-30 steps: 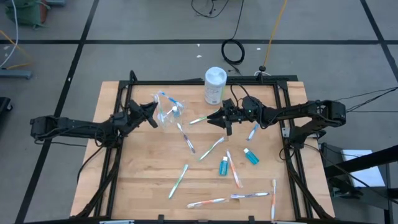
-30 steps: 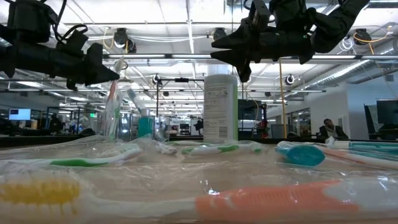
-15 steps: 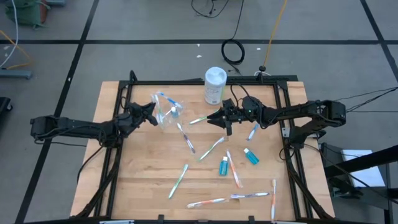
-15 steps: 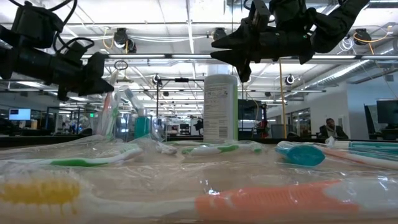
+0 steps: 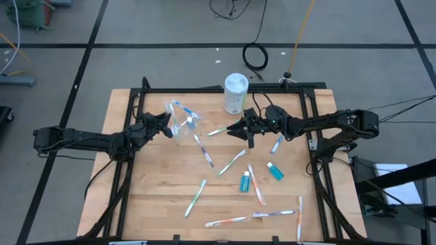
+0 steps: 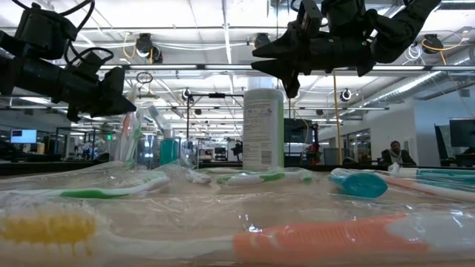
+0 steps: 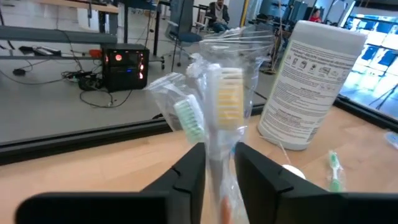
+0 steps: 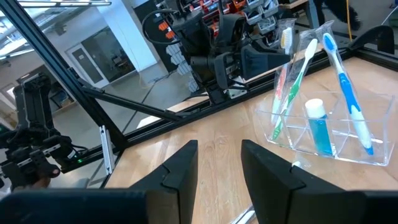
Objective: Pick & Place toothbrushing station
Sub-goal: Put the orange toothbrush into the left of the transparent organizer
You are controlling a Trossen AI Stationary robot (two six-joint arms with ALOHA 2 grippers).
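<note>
Wooden table (image 5: 157, 184): canister (image 5: 235, 94) stands near cup (image 5: 182, 124); right fingers (image 8: 180, 168) released, left fingers (image 7: 189, 171) unclear.

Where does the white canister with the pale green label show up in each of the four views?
High view: white canister stands upright at the table's far edge, near the middle.
Low view: centre of the picture, upright, behind the loose toothbrushes.
Left wrist view: right side, label toward the camera.
Right wrist view: not in it.
Shared landmark: the clear cup holding toothbrushes, left of the canister in the high, low and left wrist views.
</note>
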